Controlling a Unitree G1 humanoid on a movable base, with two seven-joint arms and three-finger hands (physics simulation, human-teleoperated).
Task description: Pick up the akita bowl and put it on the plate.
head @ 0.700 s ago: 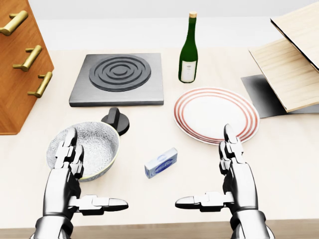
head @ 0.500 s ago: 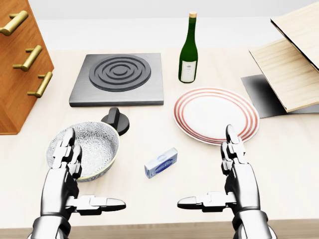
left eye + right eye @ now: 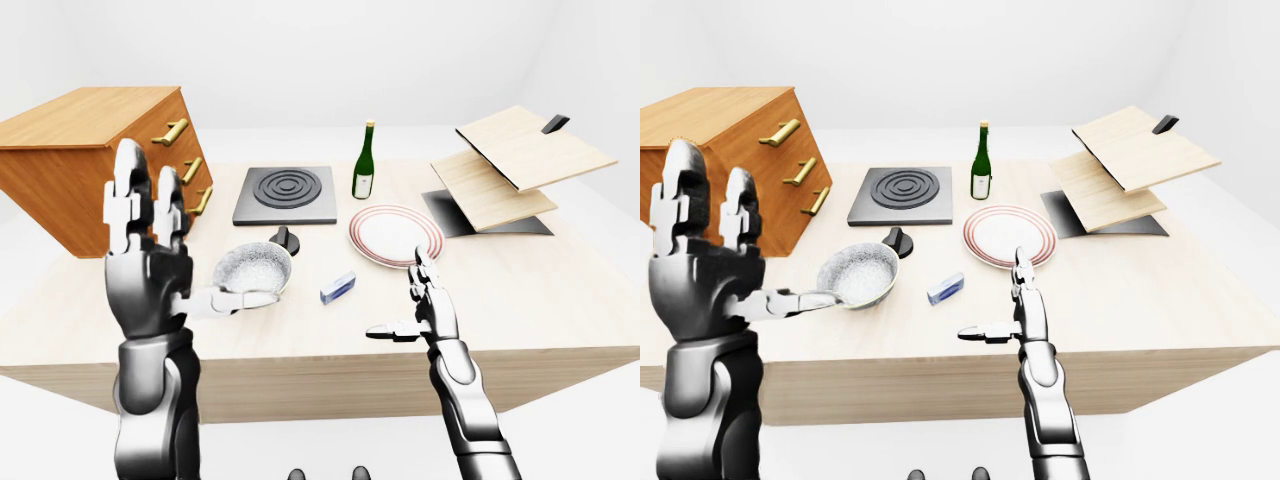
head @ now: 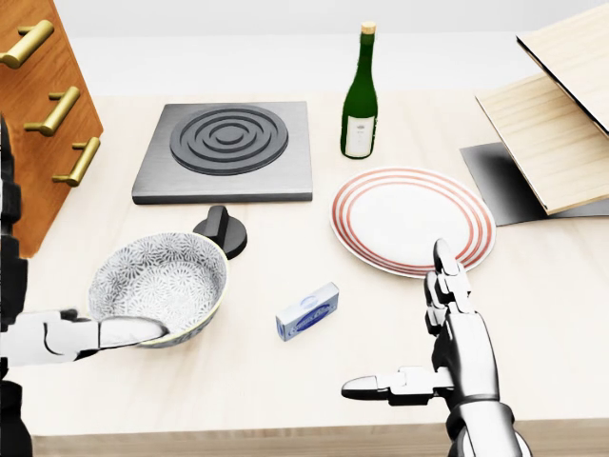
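Bowl (image 4: 162, 281), patterned grey and white, upright on the counter (image 4: 285, 381) in the lower left of the head view; not lifted. Left robot hand (image 3: 150, 285) beside the bowl, fingers spread and raised upright, thumb stretched sideways to the bowl's near rim. The thumb overlaps the rim in the head view, but contact cannot be confirmed. Nothing is gripped. Right robot hand (image 4: 461, 357) in the lower right of the head view, likewise spread open and empty, just below the plate (image 4: 412, 219).

The plate, white with red rings, lies bare at centre right, well apart from the bowl. Between the two lies a small blue box (image 4: 307, 311). A black knob (image 4: 221, 228) sits just beside the bowl's upper right rim. Farther up the frame: a grey hob (image 4: 226, 150), a green bottle (image 4: 360, 95), a wooden drawer chest (image 4: 38, 124) at upper left, and stacked boards (image 4: 561, 114) at upper right.

Step in hand, as judged: the reach for the bowl, before any grasp. The next move calls for the left fingers to come down over the rim and close against the thumb. A lift and a carry to the right would follow, clear of the knob and the box, ending over the plate's centre.
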